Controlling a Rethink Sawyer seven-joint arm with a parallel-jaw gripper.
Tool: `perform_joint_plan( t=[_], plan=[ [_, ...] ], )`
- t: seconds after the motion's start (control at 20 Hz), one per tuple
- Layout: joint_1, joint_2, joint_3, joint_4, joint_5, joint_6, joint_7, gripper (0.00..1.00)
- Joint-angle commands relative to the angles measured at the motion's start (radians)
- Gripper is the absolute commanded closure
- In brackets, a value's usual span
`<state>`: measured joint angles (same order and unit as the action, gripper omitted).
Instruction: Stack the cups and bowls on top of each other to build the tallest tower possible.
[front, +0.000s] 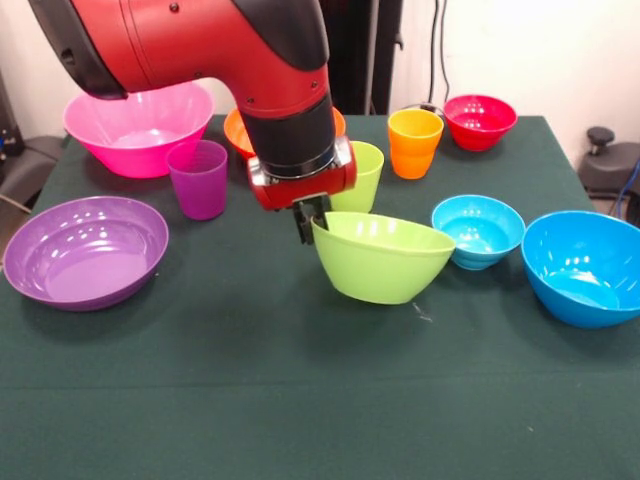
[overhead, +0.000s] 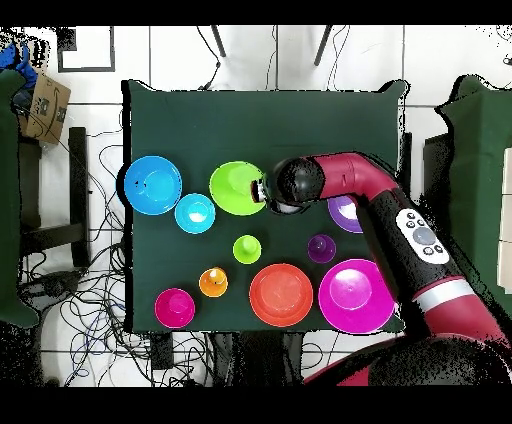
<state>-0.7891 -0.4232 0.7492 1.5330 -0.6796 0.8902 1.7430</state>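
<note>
— Bowls first: seven — lime green bowl (front: 382, 258) tilted, raised off the table (front: 250, 400) at centre, its rim pinched by the gripper (front: 308, 222).
— And the cups?
— Three — purple cup (front: 199, 178) at ten o'clock, lime green cup (front: 362, 172) at twelve, orange cup (front: 414, 142) at one.
— Any writing?
— None I can read.

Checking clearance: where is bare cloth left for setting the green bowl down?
The table is bare along its whole camera-side strip, and between the purple bowl and lime green bowl in the gripper. The far row is crowded: pink bowl, cups, red bowl.
</note>
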Motion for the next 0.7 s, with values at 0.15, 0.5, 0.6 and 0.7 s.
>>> perform_joint_plan(
  t=[0.15, 0.5, 0.6, 0.7],
  plan=[
    [0.002, 0.066, 0.034, -0.142, -0.079, 0.047, -0.414, 1.0],
    [-0.013, 0.104, 0.052, -0.203, -0.078, 0.065, -0.516, 1.0],
    [-0.016, 0.11, 0.051, -0.213, -0.079, 0.06, -0.536, 1.0],
    [-0.025, 0.123, 0.052, -0.233, -0.076, 0.062, -0.567, 1.0]
  ],
)
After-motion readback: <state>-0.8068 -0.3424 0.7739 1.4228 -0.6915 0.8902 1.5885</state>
